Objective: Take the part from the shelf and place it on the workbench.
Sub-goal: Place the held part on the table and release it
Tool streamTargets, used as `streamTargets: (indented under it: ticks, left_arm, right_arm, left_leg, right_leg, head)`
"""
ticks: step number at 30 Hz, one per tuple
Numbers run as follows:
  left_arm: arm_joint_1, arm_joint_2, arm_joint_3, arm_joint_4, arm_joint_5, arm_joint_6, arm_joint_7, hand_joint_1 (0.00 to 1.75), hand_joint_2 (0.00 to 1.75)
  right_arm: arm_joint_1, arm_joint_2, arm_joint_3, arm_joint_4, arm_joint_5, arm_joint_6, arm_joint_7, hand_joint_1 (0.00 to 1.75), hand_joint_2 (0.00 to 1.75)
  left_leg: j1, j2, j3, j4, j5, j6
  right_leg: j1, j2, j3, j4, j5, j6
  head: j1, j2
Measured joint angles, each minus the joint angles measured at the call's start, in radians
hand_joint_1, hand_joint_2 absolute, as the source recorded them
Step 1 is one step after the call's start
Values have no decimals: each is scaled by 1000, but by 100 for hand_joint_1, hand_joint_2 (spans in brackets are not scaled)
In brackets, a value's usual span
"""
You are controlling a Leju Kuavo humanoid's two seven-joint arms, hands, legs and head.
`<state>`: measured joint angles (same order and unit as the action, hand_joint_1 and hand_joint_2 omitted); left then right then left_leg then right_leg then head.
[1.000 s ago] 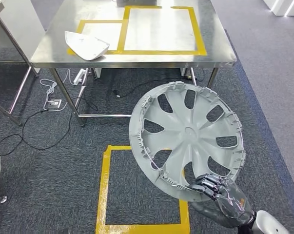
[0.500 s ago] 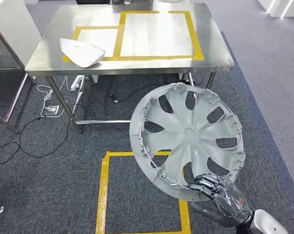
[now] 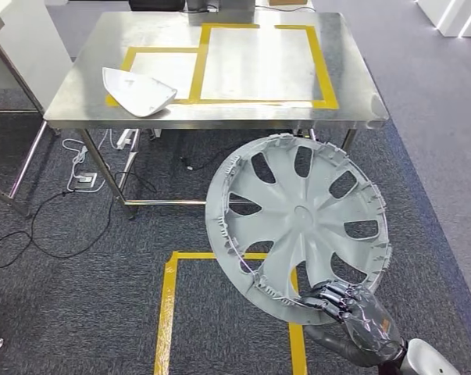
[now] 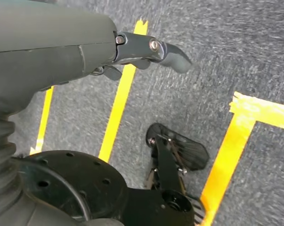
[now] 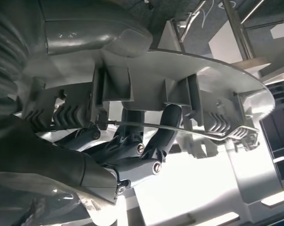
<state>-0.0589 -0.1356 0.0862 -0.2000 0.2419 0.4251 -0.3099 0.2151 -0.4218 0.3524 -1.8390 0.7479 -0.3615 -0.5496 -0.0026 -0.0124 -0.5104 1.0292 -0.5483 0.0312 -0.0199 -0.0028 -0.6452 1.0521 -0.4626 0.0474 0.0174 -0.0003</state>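
Note:
The part is a large grey wheel cover [image 3: 297, 223] with several spokes, held out over the carpet in the head view. My right hand [image 3: 354, 312] grips its near rim from below at the lower right. In the right wrist view the fingers [image 5: 133, 150] curl around the cover's rim [image 5: 204, 75] and its wire ring. The steel workbench [image 3: 362, 94] stands ahead, marked with yellow tape rectangles, its near edge just beyond the cover. My left hand [image 4: 97, 52] hangs over the carpet with its fingers apart, holding nothing.
A white moulded panel [image 3: 137, 91] lies on the workbench's left taped rectangle. Cables and a socket strip [image 3: 82, 180] lie under the bench. A yellow tape square [image 3: 168, 312] marks the carpet in front. Another table [image 3: 8, 47] stands at the far left.
The whole picture has shifted a little, so the camera has moved relative to the workbench. The wheel cover stays in my right hand's grip in the same place in view.

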Motion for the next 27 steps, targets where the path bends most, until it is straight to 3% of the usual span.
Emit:
streamTargets:
  ticks: [2, 4, 6, 8, 9, 10, 13, 15, 17, 18, 20, 24, 25, 26, 27]
  left_arm:
    - [-1, 0, 0, 0, -1, 0, 1, 0, 175]
    - [-2, 0, 0, 0, -3, 1, 1, 0, 175]
    - [-4, 1, 0, 0, -6, 1, 1, 0, 175]
    - [-3, 1, 0, 0, -7, 2, 1, 0, 175]
    - [-1, 1, 0, 0, -7, 3, 2, 0, 175]
    - [1, 1, 0, 0, -7, 3, 2, 0, 175]
    - [2, 2, 0, 0, -8, 4, 4, 0, 175]
    - [1, 3, 0, 0, -8, 4, 4, 0, 175]
    - [2, 4, 0, 0, -9, 5, 4, 0, 175]
    - [3, 4, 0, 0, -10, 5, 3, 0, 175]
    - [1, 3, 0, 0, -14, 4, 2, 0, 175]
    - [-3, 2, 0, 0, -17, 0, 2, 0, 175]
    - [-2, 2, 0, 0, -17, 0, 2, 0, 175]
    - [-1, 2, 0, 0, -17, 0, 2, 0, 175]
    - [0, 1, 0, 0, -17, 0, 2, 0, 175]
  right_arm:
    - [0, 1, 0, 0, -1, -1, -1, 175, 175]
    - [3, 2, 0, 0, -2, -2, -1, 175, 175]
    - [3, 2, -1, 0, -3, -2, 0, 175, 175]
    - [3, 3, -1, 0, -3, -2, -1, 175, 175]
    - [3, 3, -1, 0, -3, -2, -1, 175, 175]
    - [3, 4, 0, 0, -3, -2, -2, 175, 175]
    - [3, 5, 0, 0, -5, -2, -2, 175, 175]
    - [1, 6, 0, 1, -6, -2, -3, 175, 175]
    - [-1, 8, 0, 1, -6, -2, -5, 175, 175]
    - [-2, 8, 0, 1, -6, -2, -5, 175, 175]
    - [-2, 9, 0, 1, -6, -2, -7, 175, 175]
    - [-3, 9, 0, 1, -6, -2, -10, 175, 175]
    - [-3, 9, 1, 1, -6, -2, -11, 175, 175]
    - [-2, 9, 1, 1, -6, -2, -11, 175, 175]
    - [-2, 9, 1, 1, -6, -2, -11, 175, 175]
  left_leg:
    - [-2, 1, 5, 1, -5, -10]
    - [-1, 2, -5, 36, -5, -19]
    - [2, 3, -62, 137, -30, -31]
    - [4, 3, -138, 251, -80, -38]
    - [5, 3, -163, 278, -92, -39]
    - [5, 3, -175, 276, -83, -38]
    - [2, 3, -142, 122, 41, -26]
    - [-5, 4, -123, 45, 69, -13]
    - [-9, 4, -116, 26, 60, 0]
    - [-7, 3, -105, 20, 70, 6]
    - [-4, 3, -83, 8, 67, 18]
    - [-7, 2, -61, 5, 47, 30]
    - [-8, 2, -53, 5, 39, 30]
    - [-8, 1, -42, 5, 30, 29]
    - [-8, 1, -28, 5, 20, 28]
  right_leg:
    - [1, 1, 12, -13, -7, -14]
    - [-3, 1, 27, -19, -9, -26]
    - [-5, -1, 44, -24, -20, -36]
    - [-5, -1, 60, -24, -34, -40]
    - [-4, 1, 69, -24, -42, -40]
    - [-4, 2, 81, -24, -50, -40]
    - [-3, 4, 121, -25, -77, -32]
    - [-1, 5, 133, -28, -92, -20]
    - [0, 5, 141, -26, -95, -7]
    - [0, 5, 142, -22, -97, -2]
    - [-1, 4, 130, 16, -113, 5]
    - [-1, 4, -11, 221, -192, 15]
    - [-1, 4, -35, 234, -185, 16]
    - [-1, 4, -41, 211, -155, 15]
    - [-1, 4, -32, 157, -106, 12]
  head:
    - [-1, 0]
    - [-3, 0]
    - [-5, 0]
    - [-6, 0]
    - [-6, 0]
    - [-6, 0]
    - [-5, 0]
    - [-5, 0]
    - [-6, 0]
    - [-6, 0]
    - [-4, 0]
    - [0, 0]
    - [0, 0]
    - [0, 0]
    - [0, 0]
